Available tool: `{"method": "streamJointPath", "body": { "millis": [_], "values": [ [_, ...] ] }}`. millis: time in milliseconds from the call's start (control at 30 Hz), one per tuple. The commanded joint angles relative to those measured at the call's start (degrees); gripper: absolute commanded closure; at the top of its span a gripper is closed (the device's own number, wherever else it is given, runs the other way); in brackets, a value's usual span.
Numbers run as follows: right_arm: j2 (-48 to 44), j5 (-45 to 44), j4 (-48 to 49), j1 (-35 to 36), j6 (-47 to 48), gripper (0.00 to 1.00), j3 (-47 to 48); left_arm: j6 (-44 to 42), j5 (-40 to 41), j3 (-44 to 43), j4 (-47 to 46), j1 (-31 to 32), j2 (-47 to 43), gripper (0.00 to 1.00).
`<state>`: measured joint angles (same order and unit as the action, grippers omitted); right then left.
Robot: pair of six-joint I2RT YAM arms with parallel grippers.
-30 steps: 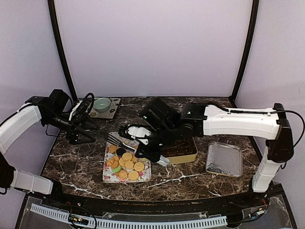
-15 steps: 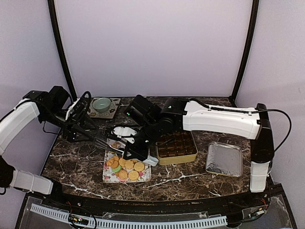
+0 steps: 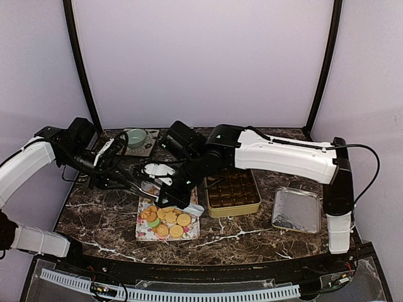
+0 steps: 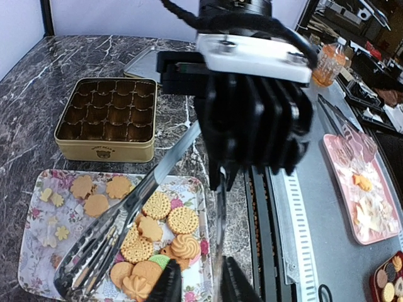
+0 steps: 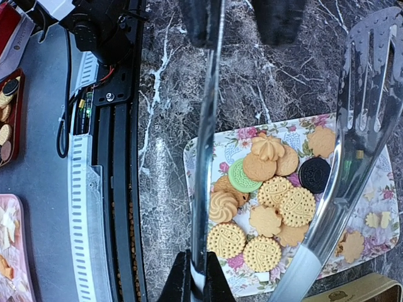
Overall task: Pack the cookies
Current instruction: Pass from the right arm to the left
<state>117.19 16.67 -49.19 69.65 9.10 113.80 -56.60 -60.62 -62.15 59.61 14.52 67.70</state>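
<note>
Closest in, my left gripper point(image 4: 201, 284) stands narrow, its fingers either side of one thin arm of the tongs point(image 4: 157, 179) with a gap showing. I cannot tell whether it bites yet. My right gripper point(image 5: 195, 280) is pinched tight on that same arm, so both my hands meet on the tongs above the flowered tray point(image 4: 179, 187). The other, slotted arm hangs free over the tray's middle. Below it the cookies point(image 4: 167, 214) all lie on the tray: golden rounds heaped toward one end with a green one and a dark one among them, and small flower shapes toward the other. Just beyond the tray sits the gold tin point(image 4: 104, 141), its brown cups looking empty. Past the tin, well apart from the tray, lies the silver lid point(image 3: 296, 211).

I judge this a handover of the tongs, with packing not yet begun. Next my left should clamp firmly before my right lets go, or the tongs drop onto the tray. Then the tips go down to one cookie.
</note>
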Motion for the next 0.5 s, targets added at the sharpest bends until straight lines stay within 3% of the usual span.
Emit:
{"method": "streamJointPath", "body": {
  "millis": [0, 133, 233, 367, 467],
  "values": [
    [0.5, 1.0, 1.6, 0.3, 0.6, 1.00, 2.2, 0.8, 1.0, 0.6, -1.4, 0.6, -0.9, 0.85],
    [-0.3, 0.4, 5.0, 0.2, -0.3, 0.97, 1.3, 0.9, 0.5, 0.4, -0.9, 0.9, -0.6, 1.00],
    [-2.6, 0.8, 9.8, -0.5, -2.3, 0.82, -1.4, 3.9, -0.3, 0.1, -2.4, 0.9, -0.5, 1.00],
    [-8.4, 1.4, 19.6, -2.6, -7.2, 0.43, -8.8, 16.0, -3.1, -0.7, -10.1, 0.9, -0.5, 1.00],
    [-15.0, 0.7, 30.3, -5.0, -13.0, 0.19, -17.3, 29.6, -6.3, -0.9, -19.6, 0.9, -1.0, 1.00]
  ]
}}
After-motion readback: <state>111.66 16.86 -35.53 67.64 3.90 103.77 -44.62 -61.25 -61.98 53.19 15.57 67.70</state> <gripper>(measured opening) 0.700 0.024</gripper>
